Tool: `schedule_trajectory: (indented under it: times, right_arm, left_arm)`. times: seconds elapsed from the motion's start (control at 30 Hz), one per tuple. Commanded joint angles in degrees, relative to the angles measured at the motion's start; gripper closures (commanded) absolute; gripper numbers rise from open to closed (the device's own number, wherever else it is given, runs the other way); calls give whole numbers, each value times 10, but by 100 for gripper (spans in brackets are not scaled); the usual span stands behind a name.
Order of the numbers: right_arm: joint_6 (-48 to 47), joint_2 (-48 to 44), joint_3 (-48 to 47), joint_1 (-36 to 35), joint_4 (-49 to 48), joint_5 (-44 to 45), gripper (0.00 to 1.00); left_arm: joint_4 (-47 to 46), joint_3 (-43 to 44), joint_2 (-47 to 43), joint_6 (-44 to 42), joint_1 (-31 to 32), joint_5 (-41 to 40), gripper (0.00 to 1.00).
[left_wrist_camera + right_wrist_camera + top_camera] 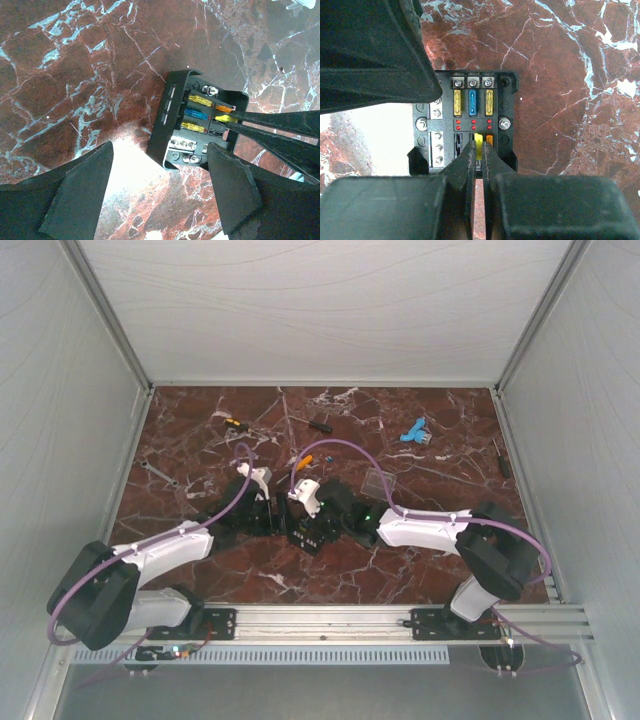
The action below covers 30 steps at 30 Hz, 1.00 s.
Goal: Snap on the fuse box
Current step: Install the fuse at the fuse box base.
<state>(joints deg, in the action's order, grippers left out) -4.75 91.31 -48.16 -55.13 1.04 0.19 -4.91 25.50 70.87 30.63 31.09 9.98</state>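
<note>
Red-brown marble table [420, 430], white-walled bay. Left gripper [159, 150] comes from 9 o'clock, wide open and empty, flanking the box corner. Small black square plastic fuse box [170, 125] sits mid-table, uncovered. Right gripper [478, 147] reaches in low from 3 o'clock, pinched on a yellow blade fuse [478, 140]. Looks like seating; next, push straight down. Clear square plastic lid [377, 483] lies at 1 o'clock.

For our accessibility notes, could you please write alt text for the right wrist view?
The right gripper pinches a yellow fuse in the near row of the black fuse box, beside an orange fuse. The far row holds a blue fuse between two yellow ones.
</note>
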Motion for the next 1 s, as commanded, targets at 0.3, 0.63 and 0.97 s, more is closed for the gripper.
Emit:
schedule_trajectory:
  times: [0.3, 0.63, 0.97]
  right_arm:
    - [7, 1, 4, -10, 30, -21, 93]
    - [26, -5, 4, 0, 31, 24, 95]
    - [-3, 20, -59, 9, 115, -22, 100]
  left_arm:
    - [-37, -8, 0, 14, -13, 25, 24]
    - [-37, -13, -8, 15, -16, 28, 24]
    - [-29, -10, -10, 11, -17, 31, 24]
